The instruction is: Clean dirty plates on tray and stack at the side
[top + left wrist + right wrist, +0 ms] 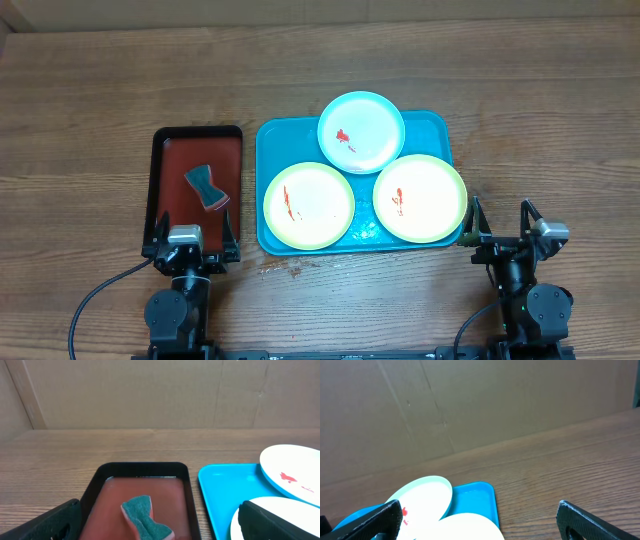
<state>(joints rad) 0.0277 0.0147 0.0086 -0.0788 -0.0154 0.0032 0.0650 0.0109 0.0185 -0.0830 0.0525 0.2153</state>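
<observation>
Three plates with red sauce smears lie on the blue tray (274, 140): a light blue plate (361, 131) at the back, a yellow-green rimmed plate (308, 205) front left and another (420, 197) front right. My left gripper (189, 236) is open and empty at the near end of the dark red tray. My right gripper (502, 233) is open and empty just right of the blue tray's front corner. The left wrist view shows the blue tray (220, 490) and the light blue plate (295, 474). The right wrist view shows the light blue plate (422, 497) and the tray corner (477, 497).
A small black-rimmed dark red tray (175, 165) stands left of the blue tray and holds a green-topped sponge (207, 187), also in the left wrist view (145, 519). A cardboard wall stands behind the wooden table (100, 90).
</observation>
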